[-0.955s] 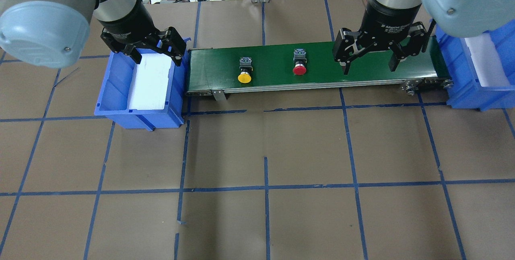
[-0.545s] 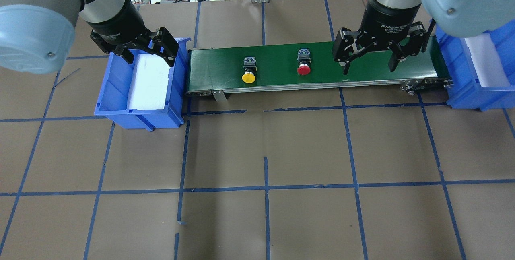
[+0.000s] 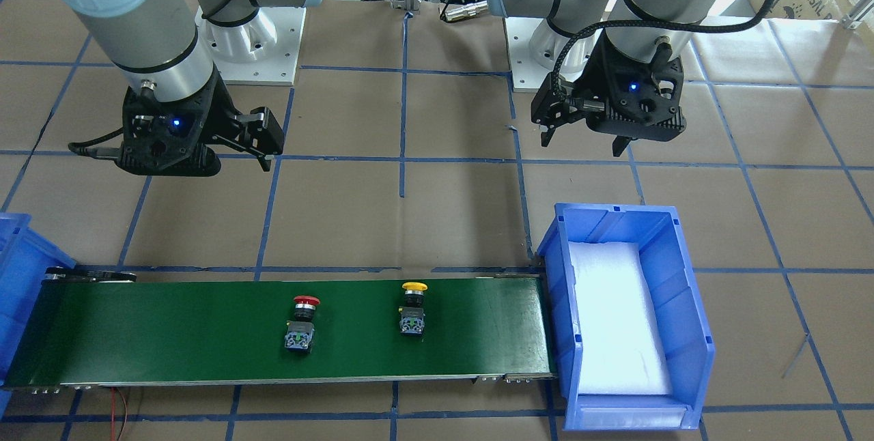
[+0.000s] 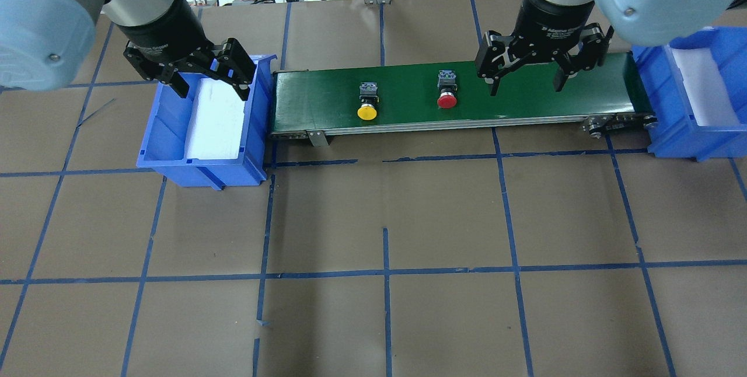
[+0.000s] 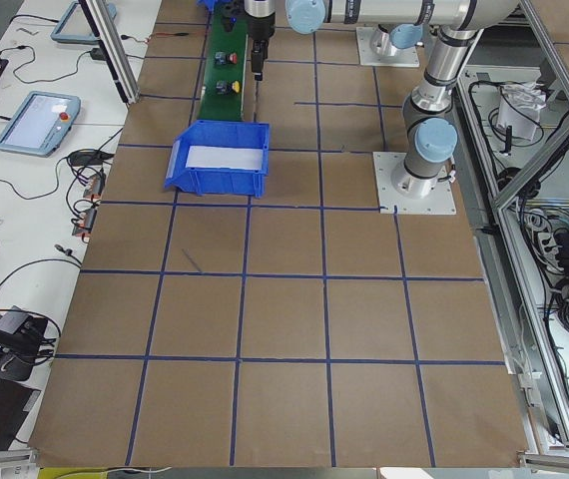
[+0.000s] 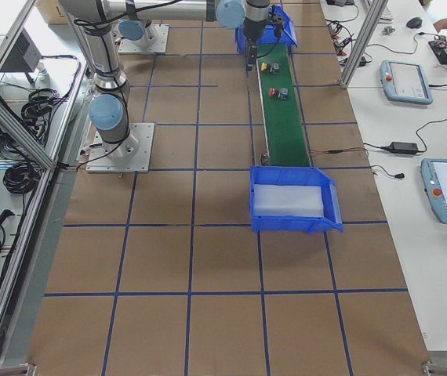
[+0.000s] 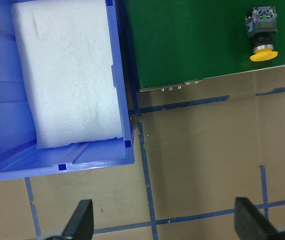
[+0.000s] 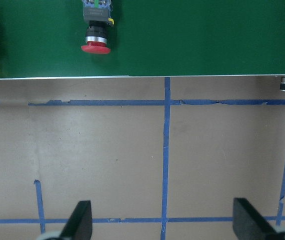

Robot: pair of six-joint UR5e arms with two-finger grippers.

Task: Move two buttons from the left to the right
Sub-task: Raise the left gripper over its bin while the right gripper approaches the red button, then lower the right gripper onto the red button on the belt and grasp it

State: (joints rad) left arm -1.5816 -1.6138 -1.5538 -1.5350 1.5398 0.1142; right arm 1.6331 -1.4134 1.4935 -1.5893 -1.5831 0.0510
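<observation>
The yellow button [image 4: 367,104] and the red button [image 4: 447,92] lie on their sides on the green conveyor belt [image 4: 525,105], caps toward the near edge. The red one is to the right of the yellow one. My left gripper [image 4: 211,88] is open and empty above the left blue bin [image 4: 201,164]. Its wrist view shows the yellow button [image 7: 261,32] at the top right. My right gripper [image 4: 525,84] is open and empty above the belt, right of the red button. Its wrist view shows the red button [image 8: 96,30] at the top.
The left bin holds a white foam pad [image 4: 216,117]. A second blue bin [image 4: 671,132] with white foam stands at the belt's right end. The table is brown paper with a grid of blue tape lines [image 4: 385,272].
Both buttons have moved a little to the right along the belt. My left gripper has barely moved over the bin. My right gripper has shifted slightly back.
</observation>
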